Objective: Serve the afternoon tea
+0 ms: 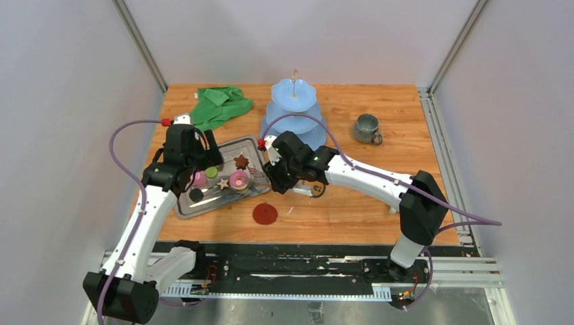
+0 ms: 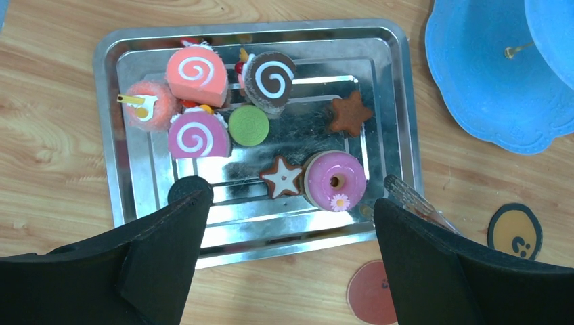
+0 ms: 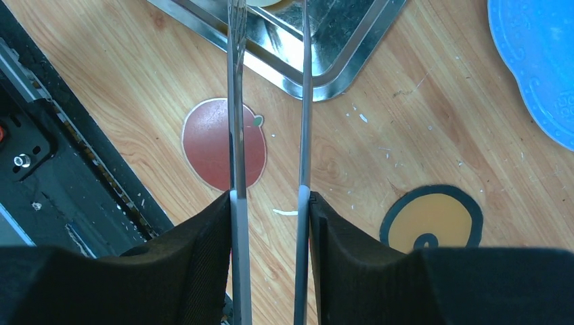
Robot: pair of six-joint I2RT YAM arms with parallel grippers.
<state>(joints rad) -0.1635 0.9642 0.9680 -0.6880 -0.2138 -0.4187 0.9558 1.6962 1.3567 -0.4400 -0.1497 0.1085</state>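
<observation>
The afternoon tea sweets lie on a steel tray (image 2: 396,128): pink swirl rolls (image 2: 196,74), a brown swirl roll (image 2: 269,80), a green disc (image 2: 248,125), two brown stars (image 2: 349,115), a black disc (image 2: 186,187) and a pink donut (image 2: 334,177). My left gripper (image 2: 291,203) hovers open above the tray, holding nothing. My right gripper (image 3: 271,196) holds clear tongs (image 3: 237,101), whose tips reach over the tray corner (image 3: 325,74) beside the donut (image 1: 238,179). A grey-green mug (image 1: 367,128) stands at the back right.
A blue three-tier stand (image 1: 292,115) rises behind the tray, just beyond my right gripper (image 1: 274,177). A green cloth (image 1: 220,105) lies at the back left. A red coaster (image 1: 265,214) and a yellow coaster (image 3: 431,218) lie flat on the wooden table.
</observation>
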